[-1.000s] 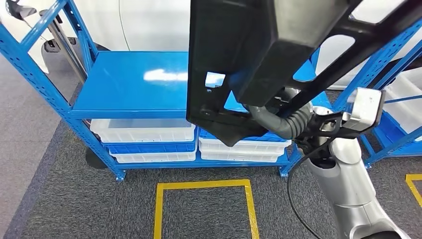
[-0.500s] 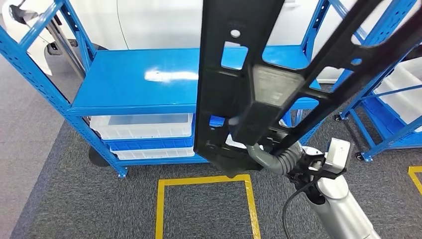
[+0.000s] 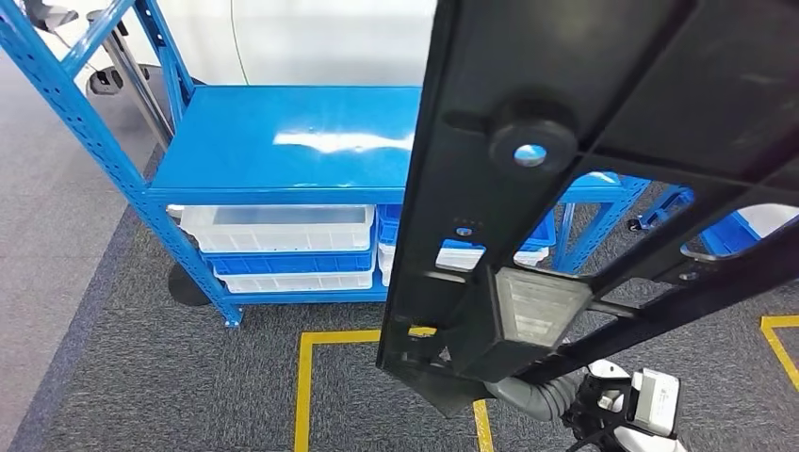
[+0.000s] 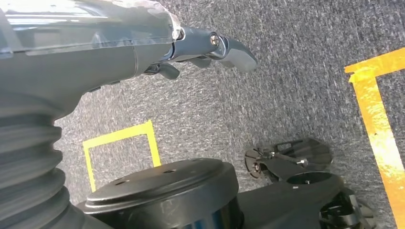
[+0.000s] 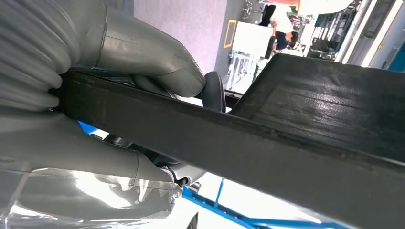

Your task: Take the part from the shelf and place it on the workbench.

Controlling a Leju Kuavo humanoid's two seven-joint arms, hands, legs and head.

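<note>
Part (image 3: 603, 141) upright, long axis vertical

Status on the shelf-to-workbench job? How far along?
Done: the black part is off the blue shelf, whose top is bare. In hand: the right hand grips the part, which is held high in the head view; the left hand holds nothing. Left: placing it. I see no workbench.
</note>
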